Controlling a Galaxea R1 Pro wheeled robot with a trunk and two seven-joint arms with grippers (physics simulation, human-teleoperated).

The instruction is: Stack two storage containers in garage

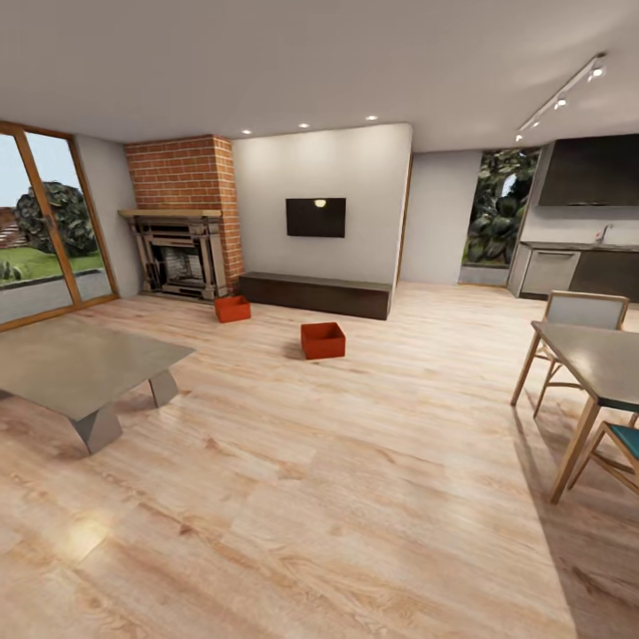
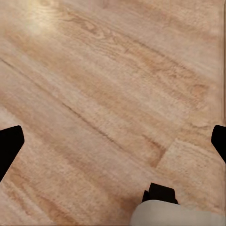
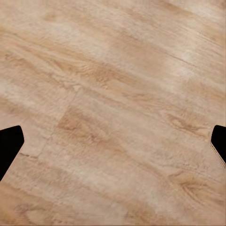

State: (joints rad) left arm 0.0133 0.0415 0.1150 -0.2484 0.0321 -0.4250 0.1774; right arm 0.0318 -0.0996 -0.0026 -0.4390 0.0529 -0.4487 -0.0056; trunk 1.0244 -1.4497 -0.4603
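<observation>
A living room with a light plank floor (image 1: 293,497) is seen. Two storage containers (image 1: 322,340) (image 1: 232,308) sit well ahead, apart, near a low dark cabinet (image 1: 315,295). They are judged light, rigid, best gripped by thin rims. The left gripper (image 2: 113,141) and right gripper (image 3: 113,141) are spread wide, empty.

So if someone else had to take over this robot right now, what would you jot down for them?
Left gripper: open, empty, over the wood floor.
Right gripper: open, empty, also over bare planks.
Both orange-red containers sit on the living room floor across the room: the nearer container in the open, the farther container by the fireplace.
Done: nothing carried yet.
Left: drive over, take both bins to the garage, stack them there.
</observation>
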